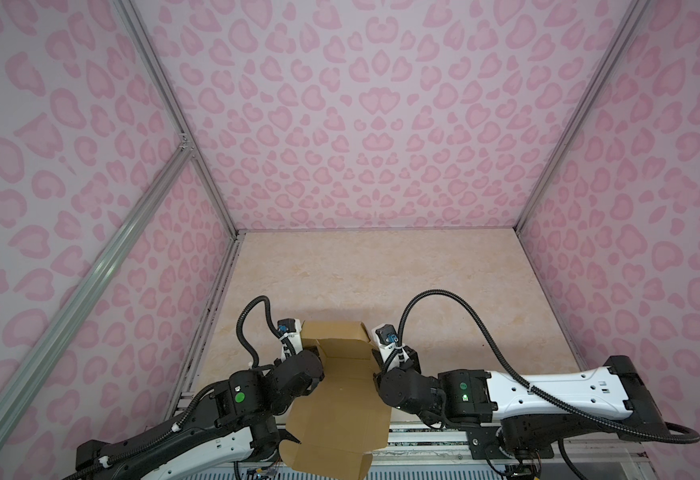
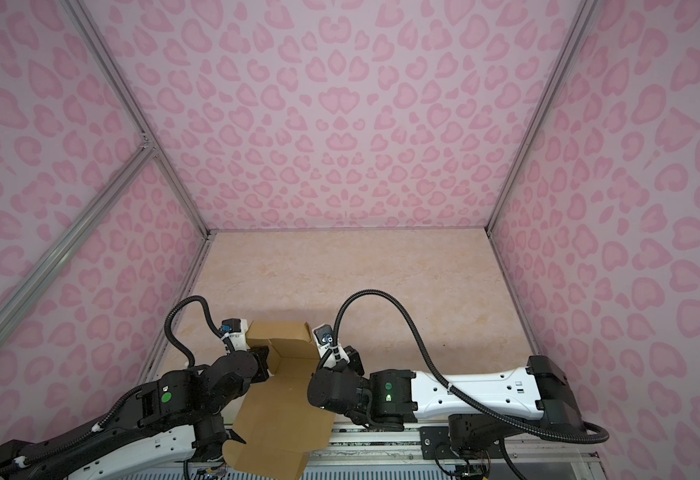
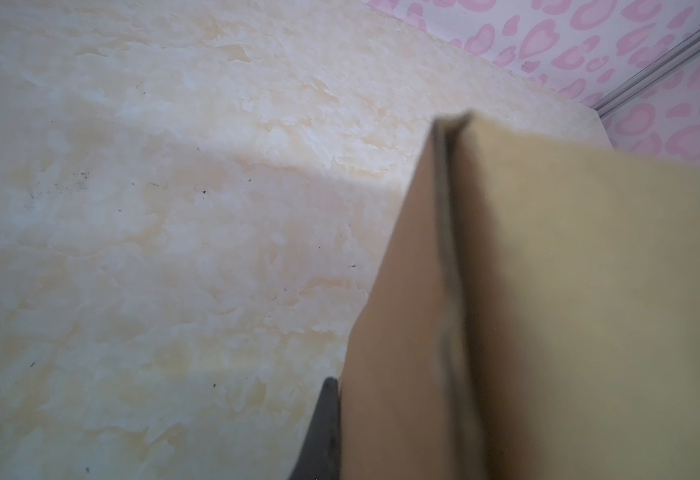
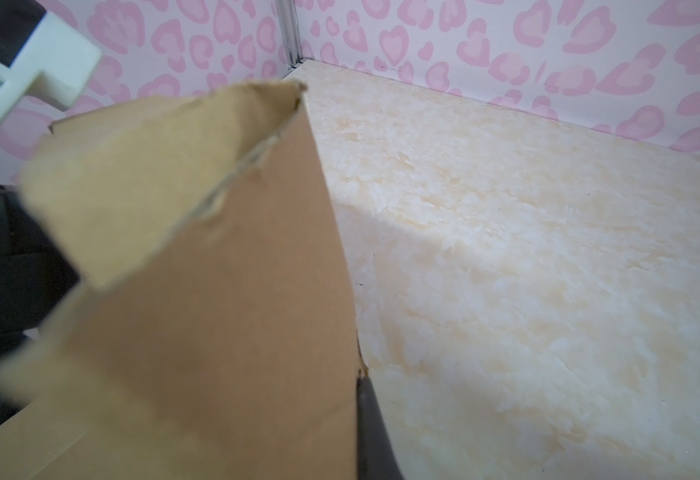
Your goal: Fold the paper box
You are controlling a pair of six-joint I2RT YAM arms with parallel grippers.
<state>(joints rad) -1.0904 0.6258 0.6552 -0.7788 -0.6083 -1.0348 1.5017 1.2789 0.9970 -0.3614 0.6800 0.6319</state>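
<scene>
Plain brown kraft cardboard paper box (image 1: pixel 342 399), partly folded, lifted at the near edge of the cream marbled table (image 1: pixel 381 266) between both arms, shown in both top views; its far panels stand up, its broad flap hangs toward the camera. The left gripper (image 3: pixel 340 432) is closed on the box's left side wall, one dark finger showing beside the cardboard. The right gripper (image 4: pixel 360 432) is likewise clamped on the right side wall. Pink heart-patterned walls (image 1: pixel 340 104) enclose the table.
</scene>
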